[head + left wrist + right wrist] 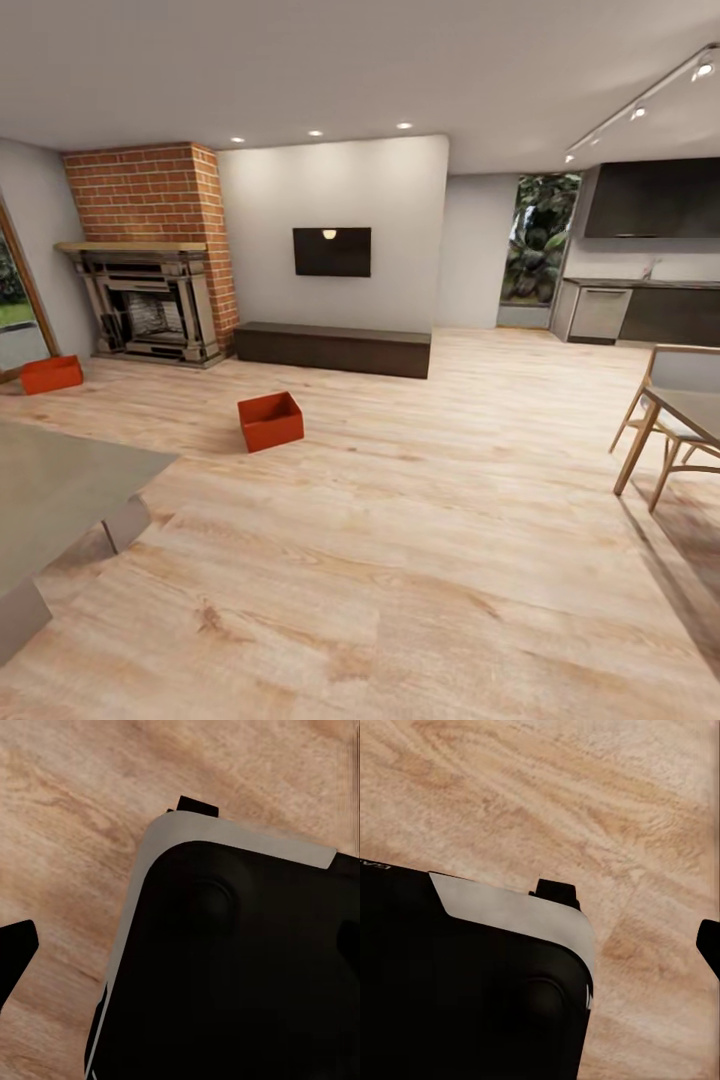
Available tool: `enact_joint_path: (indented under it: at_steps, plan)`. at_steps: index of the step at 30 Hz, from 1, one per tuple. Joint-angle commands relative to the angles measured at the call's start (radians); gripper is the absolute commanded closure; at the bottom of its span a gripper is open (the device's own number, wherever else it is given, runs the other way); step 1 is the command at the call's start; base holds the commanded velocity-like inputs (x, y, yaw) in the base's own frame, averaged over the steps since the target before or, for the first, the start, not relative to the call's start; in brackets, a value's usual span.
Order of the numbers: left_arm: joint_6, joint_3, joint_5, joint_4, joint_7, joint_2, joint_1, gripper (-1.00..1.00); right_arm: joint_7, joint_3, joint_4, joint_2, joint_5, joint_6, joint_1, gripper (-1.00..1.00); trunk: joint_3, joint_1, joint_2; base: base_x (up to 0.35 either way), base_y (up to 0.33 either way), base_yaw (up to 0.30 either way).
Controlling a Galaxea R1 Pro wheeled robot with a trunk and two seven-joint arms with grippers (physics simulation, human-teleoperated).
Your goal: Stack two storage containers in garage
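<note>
I am in the living room with its pale plank floor [430, 560]. One red-orange storage container [270, 421] sits open-topped on the floor in front of the low dark cabinet [335, 348]. The second storage container [51, 374] rests on the floor at far left, beside the brick fireplace [150, 290]. Both are some way ahead of me. The left gripper [105, 879] hangs open over the planks and my own dark base [240, 975], holding nothing. The right gripper [634, 919] is likewise open and empty above the base [465, 990].
A grey table corner [60, 490] juts in at near left. A wooden chair and table [670, 420] stand at right. A black TV [332, 251] hangs on the white wall, and kitchen units [640, 312] line the far right.
</note>
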Motion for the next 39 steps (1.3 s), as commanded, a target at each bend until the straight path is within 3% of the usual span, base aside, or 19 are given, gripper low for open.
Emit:
enact_joint_path:
  at_steps: [1,13,26,39]
  plan:
    - [0.001,0.001,0.004,-0.001,0.001,0.000,0.000,-1.00,0.000,0.008,0.002,0.000,-0.010,-0.005,-0.001,-1.00,-0.001,0.001,0.000,0.325,0.000,0.000]
    - [0.000,0.001,0.004,-0.001,0.001,-0.001,0.000,-1.00,0.000,0.006,0.002,0.000,-0.014,-0.004,-0.001,-1.00,-0.001,0.001,0.000,0.325,0.000,0.000]
    - [0.000,0.001,0.005,-0.001,0.001,-0.001,0.000,-1.00,0.011,0.025,0.004,-0.018,-0.003,0.003,-0.001,-1.00,-0.001,0.001,0.000,0.325,0.000,0.000]
    - [0.006,0.001,0.005,-0.001,0.001,0.000,0.000,-1.00,0.001,0.034,0.004,-0.003,-0.009,0.006,-0.001,-1.00,-0.001,0.001,0.000,0.325,0.000,0.001]
